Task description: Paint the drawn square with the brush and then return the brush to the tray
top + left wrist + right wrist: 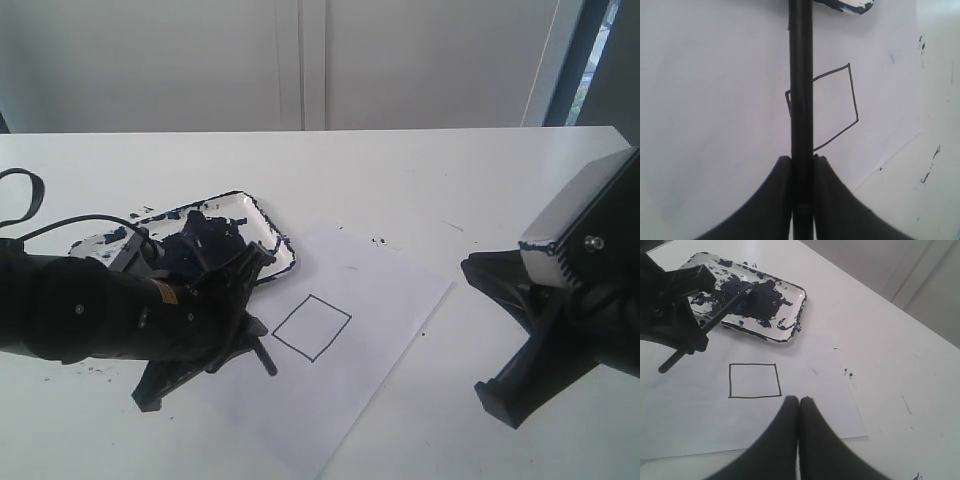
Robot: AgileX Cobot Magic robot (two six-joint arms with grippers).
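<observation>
Just beside drawn square (311, 327), on its tray side: left hand (802, 161) pinching brush (801, 75), fingers pressed onto black shaft. Brush tilted; tip end reaches away from square over tray (797, 305), butt end hangs above paper near square. Tip touching paint or not: cannot tell. In left wrist view, shaft crosses one side of square. Tray beyond square: white, smeared dark blue. Square: thin black outline, inside unpainted, on white paper sheet (385, 285) on table (430, 180). Right hand (799, 402) opposite tray across square, fingers pressed together, empty.
</observation>
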